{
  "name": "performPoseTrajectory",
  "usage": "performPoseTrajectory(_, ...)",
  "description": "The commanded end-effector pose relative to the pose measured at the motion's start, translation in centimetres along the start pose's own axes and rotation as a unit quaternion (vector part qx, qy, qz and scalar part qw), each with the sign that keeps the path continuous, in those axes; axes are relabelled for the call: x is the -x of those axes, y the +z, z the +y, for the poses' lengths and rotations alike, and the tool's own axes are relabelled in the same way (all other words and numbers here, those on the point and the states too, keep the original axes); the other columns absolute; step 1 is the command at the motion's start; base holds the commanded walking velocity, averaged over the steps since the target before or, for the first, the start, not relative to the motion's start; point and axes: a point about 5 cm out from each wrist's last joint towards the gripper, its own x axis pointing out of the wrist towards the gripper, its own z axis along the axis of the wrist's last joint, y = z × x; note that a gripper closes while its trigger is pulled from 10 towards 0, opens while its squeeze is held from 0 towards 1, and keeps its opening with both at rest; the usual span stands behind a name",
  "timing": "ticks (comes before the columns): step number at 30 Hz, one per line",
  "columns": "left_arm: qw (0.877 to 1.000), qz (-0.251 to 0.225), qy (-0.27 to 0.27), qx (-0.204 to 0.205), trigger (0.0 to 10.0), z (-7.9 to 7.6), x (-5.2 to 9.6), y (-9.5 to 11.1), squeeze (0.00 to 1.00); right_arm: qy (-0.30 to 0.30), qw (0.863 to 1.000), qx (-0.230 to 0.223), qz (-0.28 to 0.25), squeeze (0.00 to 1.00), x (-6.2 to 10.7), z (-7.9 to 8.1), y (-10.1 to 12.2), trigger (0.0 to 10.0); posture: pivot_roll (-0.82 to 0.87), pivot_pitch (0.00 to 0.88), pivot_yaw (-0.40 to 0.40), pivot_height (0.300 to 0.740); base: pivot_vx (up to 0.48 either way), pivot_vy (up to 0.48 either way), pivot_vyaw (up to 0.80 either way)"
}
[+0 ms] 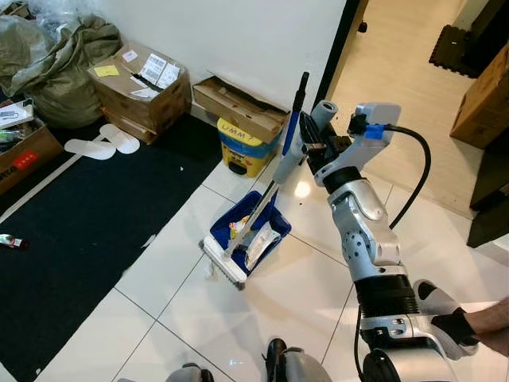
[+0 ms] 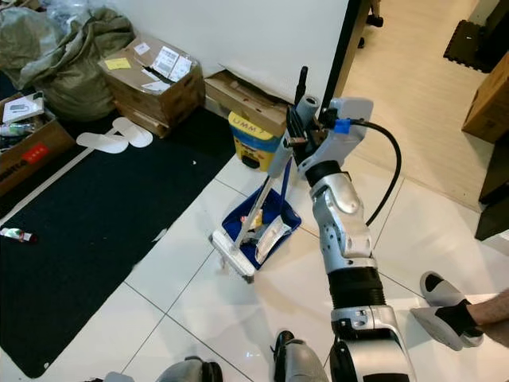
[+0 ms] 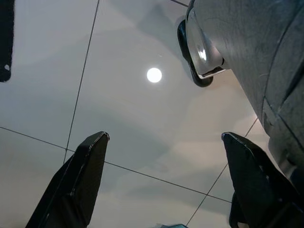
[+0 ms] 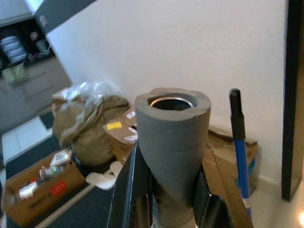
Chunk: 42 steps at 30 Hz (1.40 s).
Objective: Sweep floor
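Home, lived-in room w/ white tile floor (image 1: 191, 318): slippers (image 1: 103, 143) by dark rug (image 1: 79, 239), cardboard boxes (image 1: 143, 83) along white wall (image 1: 254, 40), stuffed sack (image 1: 60, 68).

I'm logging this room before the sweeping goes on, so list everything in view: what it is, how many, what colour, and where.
broom: 1, grey foam grip, white head on the tile, held by the right tool
dustpan: 1, blue with a blue-and-black handle, on the tile at the broom head, litter inside
bin: 1, yellow and blue, at the wall
cardboard boxes: 2 at the wall, brown; others at the frame edges
slippers: 2, white, on the black mat
black mat: 1, left floor
sacks: olive heap, far left corner
person's foot: 1, black sock in a grey slipper, right
right tool: shut on the broom grip
left tool: open, above bare tile
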Motion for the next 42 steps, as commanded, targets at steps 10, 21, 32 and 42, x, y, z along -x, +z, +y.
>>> performPoseTrajectory(10,0.999,0.030,-0.010,0.000,10.0,-0.7,1.3,-2.9,0.00,-0.104,0.987,-0.126,0.004,0.00,1.9,3.2,-4.4,10.0,0.05,0.298,-0.024,0.740,0.000,0.000,0.00)
performPoseTrajectory(21,0.999,0.028,-0.014,-0.010,10.0,-0.5,1.9,-3.8,0.00,-0.113,0.990,-0.085,0.023,0.00,3.3,4.0,-7.3,10.0,0.11,0.341,-0.007,0.740,0.000,0.000,0.00)
performPoseTrajectory(32,0.999,0.020,-0.011,-0.023,10.0,0.6,2.6,-4.4,0.00,-0.153,0.978,-0.130,0.049,0.00,2.9,4.4,-9.3,10.0,0.16,0.365,0.012,0.740,0.000,0.000,0.00)
performPoseTrajectory(42,0.999,0.013,-0.021,-0.029,10.0,0.0,2.5,-4.2,0.00,-0.144,0.978,-0.150,0.003,0.00,1.2,4.7,-7.0,10.0,0.14,0.371,0.009,0.740,0.000,0.000,0.00)
